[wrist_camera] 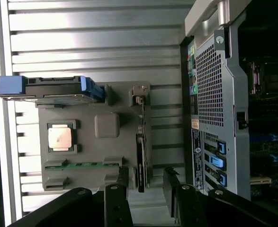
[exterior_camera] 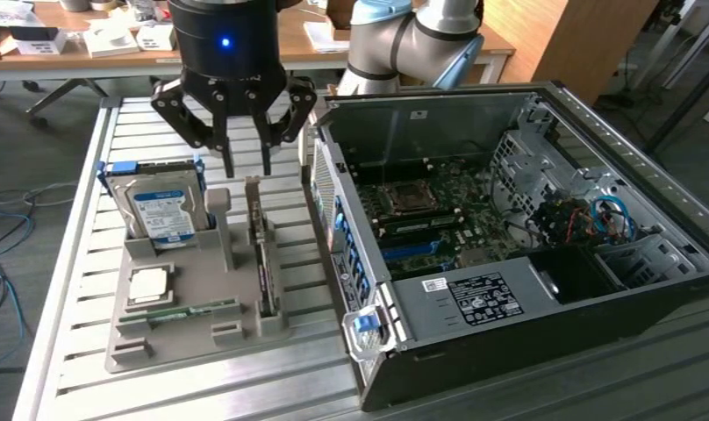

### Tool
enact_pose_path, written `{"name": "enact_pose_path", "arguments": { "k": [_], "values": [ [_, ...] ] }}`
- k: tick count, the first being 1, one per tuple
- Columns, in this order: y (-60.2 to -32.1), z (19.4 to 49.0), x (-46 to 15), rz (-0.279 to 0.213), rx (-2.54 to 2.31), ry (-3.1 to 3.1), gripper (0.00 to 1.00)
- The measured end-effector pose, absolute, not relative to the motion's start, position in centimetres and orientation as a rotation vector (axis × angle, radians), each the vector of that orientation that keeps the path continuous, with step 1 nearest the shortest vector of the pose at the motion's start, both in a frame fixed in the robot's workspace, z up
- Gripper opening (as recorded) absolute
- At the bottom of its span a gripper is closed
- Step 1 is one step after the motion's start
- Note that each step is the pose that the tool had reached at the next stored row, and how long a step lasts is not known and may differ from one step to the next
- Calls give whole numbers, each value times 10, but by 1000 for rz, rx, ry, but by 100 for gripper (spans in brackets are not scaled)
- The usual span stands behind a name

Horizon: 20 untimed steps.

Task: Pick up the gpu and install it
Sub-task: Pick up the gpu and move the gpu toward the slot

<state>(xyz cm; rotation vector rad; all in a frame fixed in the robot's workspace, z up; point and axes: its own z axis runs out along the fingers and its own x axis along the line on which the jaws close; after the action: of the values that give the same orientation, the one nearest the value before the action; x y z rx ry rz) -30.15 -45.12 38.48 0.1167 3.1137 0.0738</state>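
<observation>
The gpu [exterior_camera: 261,254] is a thin dark card standing edge-on in a slot of the grey holder tray [exterior_camera: 179,338], with its pale bracket at the far end. My gripper [exterior_camera: 248,171] hangs well above the card, open, with nothing between its fingers. In the wrist view the gpu [wrist_camera: 141,156] runs as a dark blade between the two fingertips, and my gripper [wrist_camera: 147,182] straddles its line without touching it. The open computer case [exterior_camera: 507,219] lies on its side at the exterior view's right, motherboard [exterior_camera: 431,219] exposed.
On the tray stand a blue-labelled hard drive [exterior_camera: 161,206], a square processor [exterior_camera: 150,282] and a green memory stick [exterior_camera: 179,311]. The tray rests on a slatted metal table [exterior_camera: 85,263]. The case's rear wall [wrist_camera: 214,118] sits close beside the tray.
</observation>
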Motion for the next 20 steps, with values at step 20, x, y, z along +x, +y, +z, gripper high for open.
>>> {"name": "enact_pose_path", "arguments": {
  "k": [20],
  "values": [
    [-451,349,-302,83,117,3114,43]
  ]
}}
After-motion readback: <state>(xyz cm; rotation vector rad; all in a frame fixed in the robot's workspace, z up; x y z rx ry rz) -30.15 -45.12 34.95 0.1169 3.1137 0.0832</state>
